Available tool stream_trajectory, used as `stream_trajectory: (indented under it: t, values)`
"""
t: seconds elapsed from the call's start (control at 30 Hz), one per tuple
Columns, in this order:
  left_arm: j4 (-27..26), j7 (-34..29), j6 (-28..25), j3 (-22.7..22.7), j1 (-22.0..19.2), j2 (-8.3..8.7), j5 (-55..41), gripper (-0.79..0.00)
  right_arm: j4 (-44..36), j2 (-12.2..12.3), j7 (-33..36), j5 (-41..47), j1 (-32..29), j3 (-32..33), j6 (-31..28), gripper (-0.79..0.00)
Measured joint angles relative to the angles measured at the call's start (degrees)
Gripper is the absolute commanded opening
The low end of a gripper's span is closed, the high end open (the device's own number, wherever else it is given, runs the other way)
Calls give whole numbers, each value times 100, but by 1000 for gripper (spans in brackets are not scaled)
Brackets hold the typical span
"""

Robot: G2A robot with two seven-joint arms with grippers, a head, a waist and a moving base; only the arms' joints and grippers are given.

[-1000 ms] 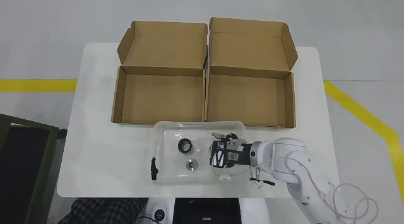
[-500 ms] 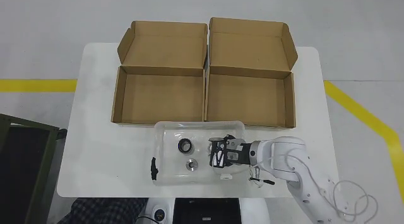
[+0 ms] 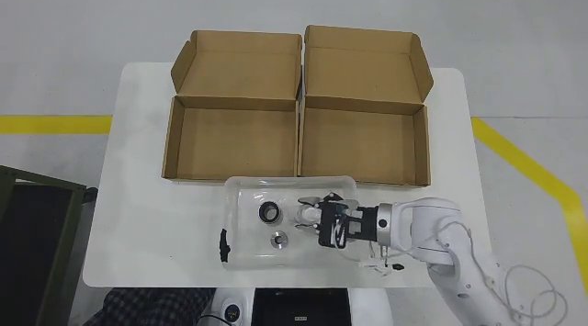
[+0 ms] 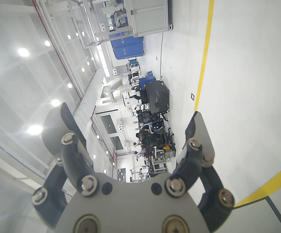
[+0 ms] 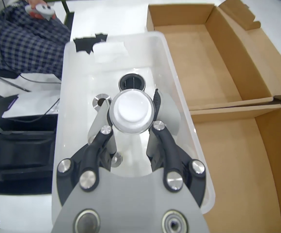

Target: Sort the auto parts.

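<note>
Right wrist view: my right pincer (image 5: 132, 116) is closed on the white round part (image 5: 131, 107), one finger on each side of its rim, inside the clear bin (image 5: 172, 59). The bin sits at the near edge of the table (image 3: 138, 188). The left box (image 3: 234, 142) and right box (image 3: 363, 147) stand just beyond it, side by side. My left pincer (image 4: 130, 117) is spread, holds nothing and points out into the room.

Risks (judgement):
- The rim looks smooth and curved, so a two-point grip could let the part rotate or slip on the lift.
- A low carry could clip the bin's far wall.

Materials:
- Part: glossy white plastic, a small bottle seen end-on by its round cap.
- Black ring (image 5: 132, 82): matte, ribbed bore.
- Metal bushing (image 5: 101, 99): bright, short, hollow.
- Boxes: matte corrugated card, with empty floors.
</note>
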Motion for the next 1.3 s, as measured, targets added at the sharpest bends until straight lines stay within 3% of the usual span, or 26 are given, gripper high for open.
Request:
stream_trajectory:
  t: [0.37,0.53,1.07,1.3]
  values:
    - [0,0,0,0,0,0,0,0,371,-17,-1937,547,-174,240,263,-785]
    - [0,0,0,0,0,0,0,0,617,-23,-2566,1038,-166,323,74,-785]
    - [0,0,0,0,0,0,0,0,790,-43,-3461,1700,-198,765,406,-785]
    - [0,0,0,0,0,0,0,0,838,-61,-3539,1758,-198,777,513,-785]
